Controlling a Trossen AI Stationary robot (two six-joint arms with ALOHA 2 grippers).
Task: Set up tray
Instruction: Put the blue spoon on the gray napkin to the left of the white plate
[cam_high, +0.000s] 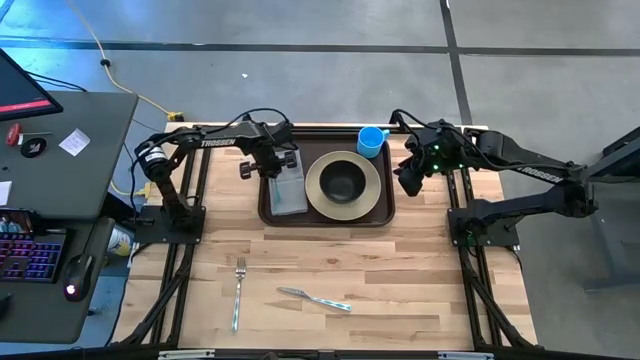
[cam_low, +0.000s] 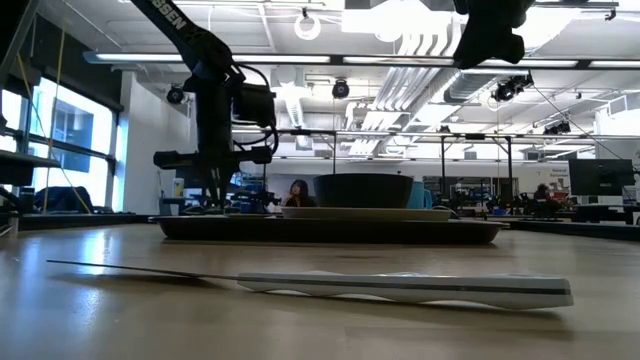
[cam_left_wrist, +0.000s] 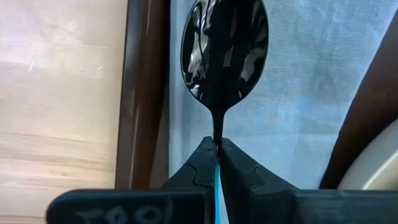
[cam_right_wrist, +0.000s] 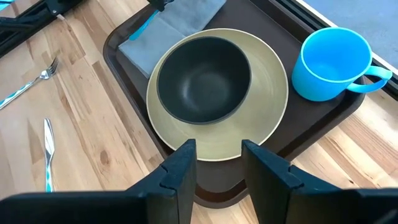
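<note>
1. The tray (cam_high: 268, 212) is seen at the far middle of the table (cam_high: 400, 300). On it lie a grey napkin (cam_high: 288, 195) and a beige plate (cam_high: 372, 190) bearing a dark bowl (cam_high: 343, 180), with a blue cup (cam_high: 371, 141) at its far right corner.
2. The step in hand is judged to be the laying of a spoon (cam_left_wrist: 225, 50) on the napkin: the spoon is held over the napkin, bowl end forward, just inside the tray's left rim.
3. The left gripper (cam_left_wrist: 217, 152) is pressed together on the spoon's thin handle, with a blue strip of the handle showing between the fingers (cam_left_wrist: 200, 168). Whether the spoon already touches the cloth cannot be told.
4. The next move is judged to call for a short lowering until the spoon rests flat on the napkin, then a parting of the fingers and a straight lift clear of the tray rim.
5. The right gripper (cam_right_wrist: 217, 158) is kept waiting above the tray's right side, near the cup, with its fingers spread and nothing held.
6. A fork (cam_high: 238, 290) and a knife (cam_high: 315, 298) lie on the near part of the table, well apart from the tray, so the setting is judged unfinished.
</note>
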